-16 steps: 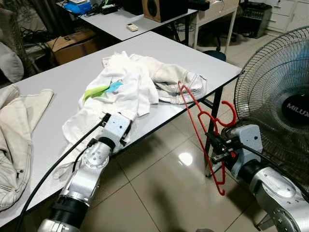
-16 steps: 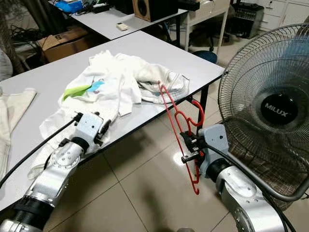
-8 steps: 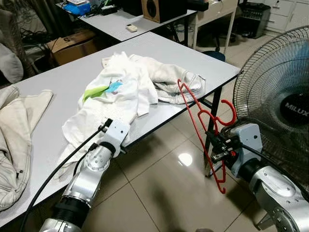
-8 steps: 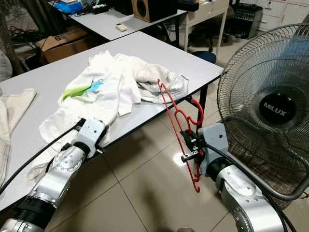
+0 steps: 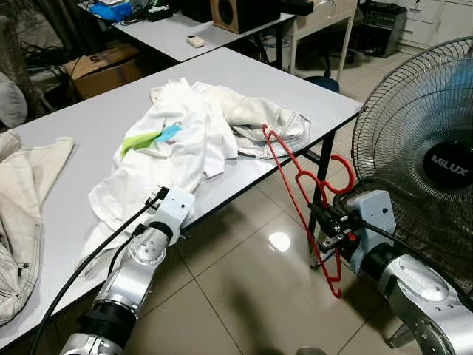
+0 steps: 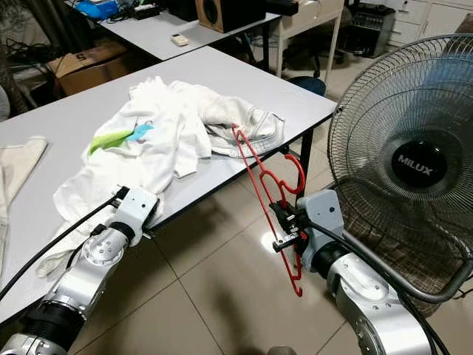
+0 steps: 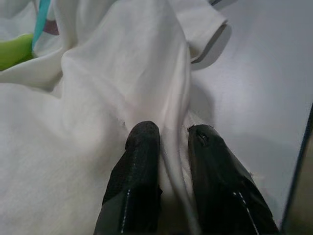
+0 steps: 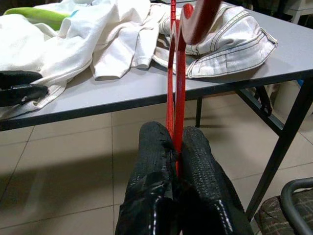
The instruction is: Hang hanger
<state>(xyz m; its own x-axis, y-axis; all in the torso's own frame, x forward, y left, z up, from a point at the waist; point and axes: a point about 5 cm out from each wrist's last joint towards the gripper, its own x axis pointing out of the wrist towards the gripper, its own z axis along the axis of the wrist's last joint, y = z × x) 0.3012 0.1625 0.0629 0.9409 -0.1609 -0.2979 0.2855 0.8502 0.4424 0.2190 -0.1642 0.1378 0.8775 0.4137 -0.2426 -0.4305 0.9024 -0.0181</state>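
A red plastic hanger (image 5: pixel 294 174) hangs tilted beside the grey table's (image 5: pixel 81 137) front right edge, hook end up near a table leg. My right gripper (image 5: pixel 327 225) is shut on its lower bar, and the black fingers (image 8: pixel 151 147) clamp the red bar (image 8: pixel 175 93) between them. A crumpled white shirt (image 5: pixel 174 144) with a green and blue print lies on the table. My left gripper (image 7: pixel 173 134) sits at the table's front edge, shut on a fold of the shirt's hem (image 7: pixel 146 73).
A large standing fan (image 5: pixel 436 163) is close on the right, behind my right arm. A pale denim garment (image 5: pixel 277 126) lies near the table corner and a beige one (image 5: pixel 22 192) at the left. A second table (image 5: pixel 185 29) stands behind. Tiled floor (image 5: pixel 244 288) lies below.
My left gripper has slid back a little toward the table's front edge, still on the shirt. The right gripper and hanger hold about the same place; the camera shifted slightly.
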